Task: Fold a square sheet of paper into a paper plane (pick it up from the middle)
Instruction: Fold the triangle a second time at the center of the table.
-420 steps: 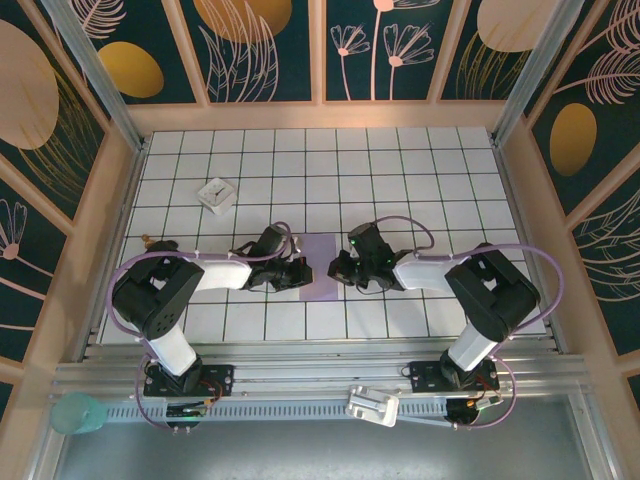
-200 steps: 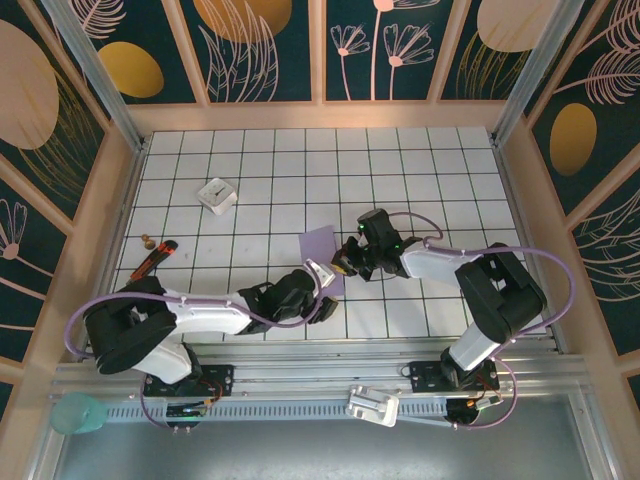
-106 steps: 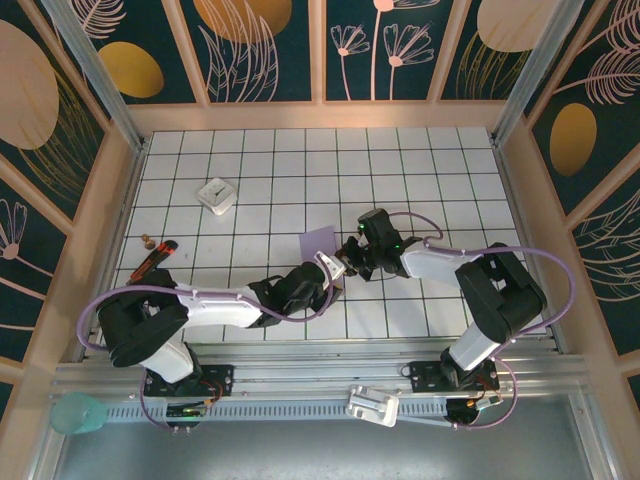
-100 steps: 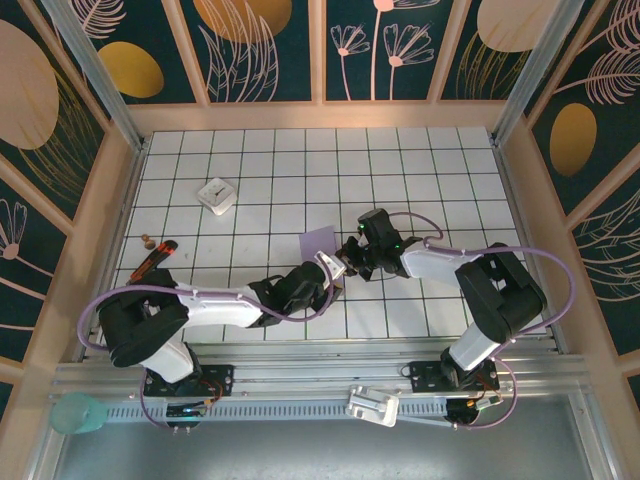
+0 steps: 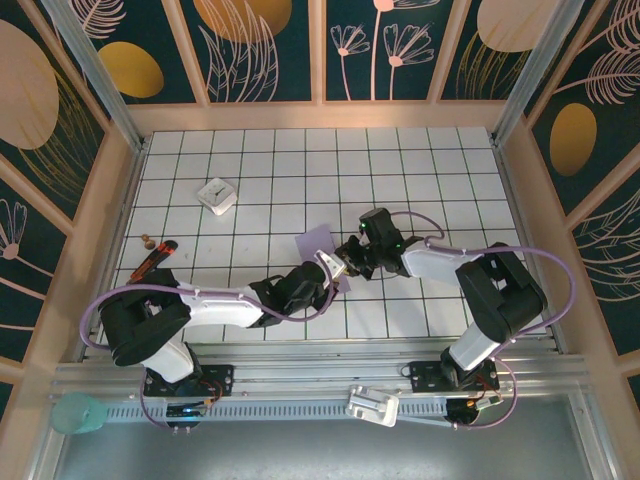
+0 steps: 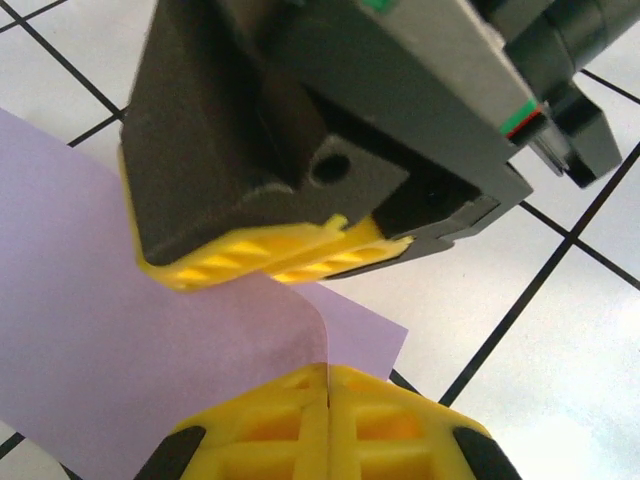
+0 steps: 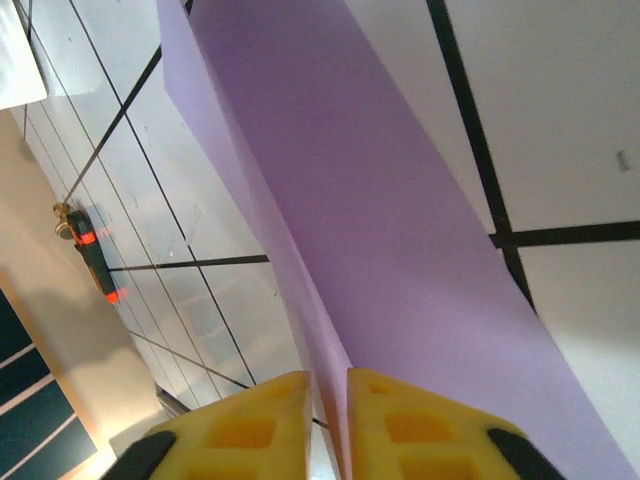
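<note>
Progress, as a judgement: early. The thin lavender-purple square sheet of paper (image 5: 315, 243) is off flat, near the middle of the white tiled tabletop (image 5: 400, 160), held up between the 2 arms. It reads as a narrow bent strip, so approx 1 centre fold is made or in hand. There are no nose corners, no wings and no dart shape yet, so most of the folding is left.

The left gripper (image 5: 333, 269) and right gripper (image 5: 347, 262) meet tip to tip at the sheet's near-right corner.

Left gripper: fingers pressed together, no gap, with the sheet's curled edge running into the seam, so it looks clamped on the paper.

Right gripper: fingers a sliver apart with the fold line running into the slot. Can't tell if it's gripping or loose.

What each view adds:
- Top view: gives the layout, w/ a small white block with a dark mark (image 5: 216, 193) far-left and a slim orange-and-black hand tool (image 5: 155, 255) at the left edge, both well apart from the sheet. Finger detail is too small to read.
- Left wrist: shows the shut seam and the right gripper's yellow fingers (image 6: 275, 262) on the paper just opposite.
- Right wrist: shows the crease running the strip's length and 2 faces.
</note>
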You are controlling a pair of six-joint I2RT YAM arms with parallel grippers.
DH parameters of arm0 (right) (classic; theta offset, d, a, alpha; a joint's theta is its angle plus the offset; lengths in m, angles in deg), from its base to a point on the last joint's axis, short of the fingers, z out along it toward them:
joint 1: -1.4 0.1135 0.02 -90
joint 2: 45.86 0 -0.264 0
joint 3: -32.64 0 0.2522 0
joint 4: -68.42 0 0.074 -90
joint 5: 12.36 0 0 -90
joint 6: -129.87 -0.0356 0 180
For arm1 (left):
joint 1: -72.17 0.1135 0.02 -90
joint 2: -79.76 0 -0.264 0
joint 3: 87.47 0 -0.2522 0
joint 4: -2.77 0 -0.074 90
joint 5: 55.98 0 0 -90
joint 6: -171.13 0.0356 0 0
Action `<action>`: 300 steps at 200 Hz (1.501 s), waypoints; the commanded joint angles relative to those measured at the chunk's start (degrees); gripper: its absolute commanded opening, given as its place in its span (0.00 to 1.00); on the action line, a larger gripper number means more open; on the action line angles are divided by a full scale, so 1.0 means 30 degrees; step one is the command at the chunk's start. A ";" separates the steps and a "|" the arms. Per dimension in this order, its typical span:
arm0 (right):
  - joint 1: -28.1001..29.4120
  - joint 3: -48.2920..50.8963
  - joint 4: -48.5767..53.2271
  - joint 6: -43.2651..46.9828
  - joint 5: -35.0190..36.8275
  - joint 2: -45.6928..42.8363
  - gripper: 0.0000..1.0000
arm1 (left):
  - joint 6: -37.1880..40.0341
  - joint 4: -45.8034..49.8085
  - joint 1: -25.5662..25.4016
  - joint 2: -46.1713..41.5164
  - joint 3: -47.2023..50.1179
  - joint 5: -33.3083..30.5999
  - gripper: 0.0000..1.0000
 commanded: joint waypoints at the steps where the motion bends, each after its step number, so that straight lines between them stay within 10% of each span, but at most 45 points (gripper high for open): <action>1: -0.0523 0.0431 0.0288 0.0242 0.0133 -0.0761 0.25 | -0.0425 -0.1379 -0.0060 -0.0467 0.0738 0.0217 0.00; 96: -0.3146 0.0468 0.3951 0.7329 0.2848 -0.5011 0.39 | -0.3378 -0.5954 0.2929 -0.1097 0.2208 0.9940 0.00; 163: -0.1796 0.1959 0.0322 0.6953 0.1684 -0.4042 0.30 | -0.7752 -1.1248 0.4755 -0.1112 0.4516 1.2176 0.00; 249: -0.0797 0.1892 0.1345 0.7281 0.4921 -0.3621 0.21 | -0.7680 -0.9615 0.5304 0.1526 0.3093 1.4682 0.00; 300: -0.0837 0.0127 -0.0094 0.9155 0.2358 -0.1679 0.25 | -0.6552 -0.8254 0.5330 0.2057 0.2481 1.5350 0.00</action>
